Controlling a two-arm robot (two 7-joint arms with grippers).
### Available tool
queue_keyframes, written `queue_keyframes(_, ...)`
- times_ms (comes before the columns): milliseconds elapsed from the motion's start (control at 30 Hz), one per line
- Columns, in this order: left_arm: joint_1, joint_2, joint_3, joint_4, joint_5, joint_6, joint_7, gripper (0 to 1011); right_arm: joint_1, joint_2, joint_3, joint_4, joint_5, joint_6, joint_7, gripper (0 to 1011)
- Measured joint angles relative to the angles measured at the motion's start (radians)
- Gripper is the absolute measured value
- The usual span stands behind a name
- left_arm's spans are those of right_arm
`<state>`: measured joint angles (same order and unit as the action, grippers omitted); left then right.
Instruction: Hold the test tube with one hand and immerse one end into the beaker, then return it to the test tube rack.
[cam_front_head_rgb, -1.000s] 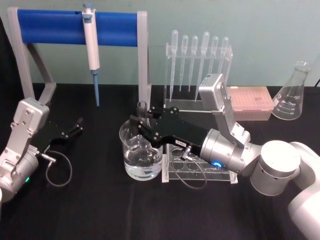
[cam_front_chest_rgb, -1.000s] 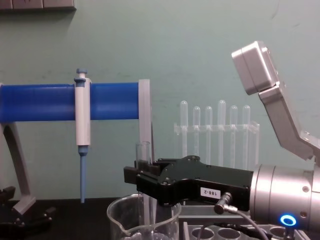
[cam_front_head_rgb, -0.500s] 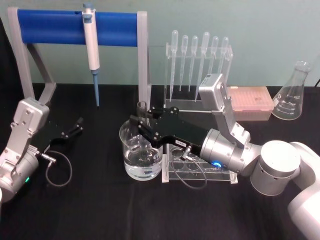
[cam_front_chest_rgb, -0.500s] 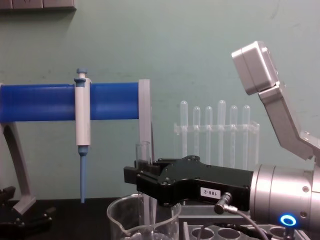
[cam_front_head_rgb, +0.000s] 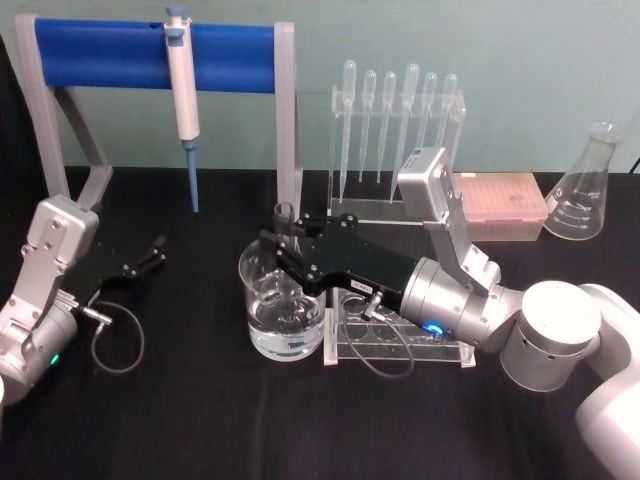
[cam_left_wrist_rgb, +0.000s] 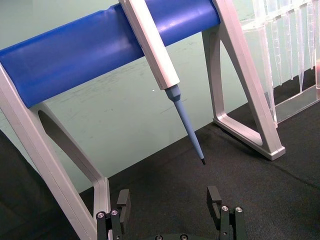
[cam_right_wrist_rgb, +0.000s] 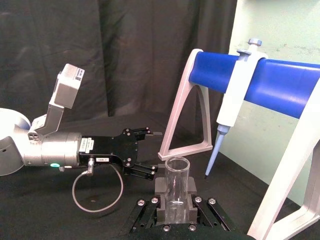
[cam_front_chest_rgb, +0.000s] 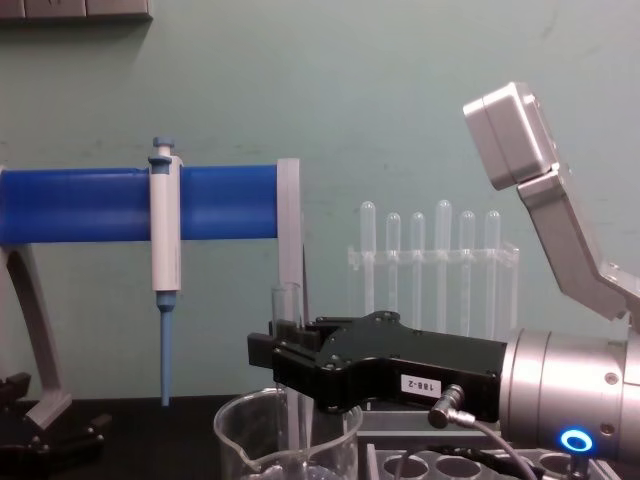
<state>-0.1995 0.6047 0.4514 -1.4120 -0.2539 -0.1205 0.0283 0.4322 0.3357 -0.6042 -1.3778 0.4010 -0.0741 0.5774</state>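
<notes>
My right gripper (cam_front_head_rgb: 279, 246) is shut on the test tube (cam_front_head_rgb: 284, 213), a clear glass tube held upright with its open rim above the jaws. In the chest view the test tube (cam_front_chest_rgb: 289, 305) runs down from the right gripper (cam_front_chest_rgb: 275, 358) into the beaker (cam_front_chest_rgb: 240, 432). The beaker (cam_front_head_rgb: 262, 325) is wide, clear and holds water. The right wrist view has the tube (cam_right_wrist_rgb: 177, 192) between the two black fingers (cam_right_wrist_rgb: 160, 189). My left gripper (cam_front_head_rgb: 143, 260) rests open at the far left of the table, with nothing between its fingers (cam_left_wrist_rgb: 123, 199).
A white-and-blue pipettor (cam_front_head_rgb: 183, 90) hangs on the blue bar stand (cam_front_head_rgb: 100, 50) behind. A rack of plastic pipettes (cam_front_head_rgb: 395, 130), a pink tip box (cam_front_head_rgb: 500, 205) and a conical flask (cam_front_head_rgb: 585, 190) stand at the back right. A tube rack with round holes (cam_front_head_rgb: 440, 345) lies beside the beaker.
</notes>
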Motion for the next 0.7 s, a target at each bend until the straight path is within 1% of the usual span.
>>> queue_keyframes(700, 0.0, 0.0, 0.0, 0.0, 0.0, 0.0, 0.0, 1000, 0.0, 0.0, 0.0, 0.0, 0.0, 0.0, 0.0, 225)
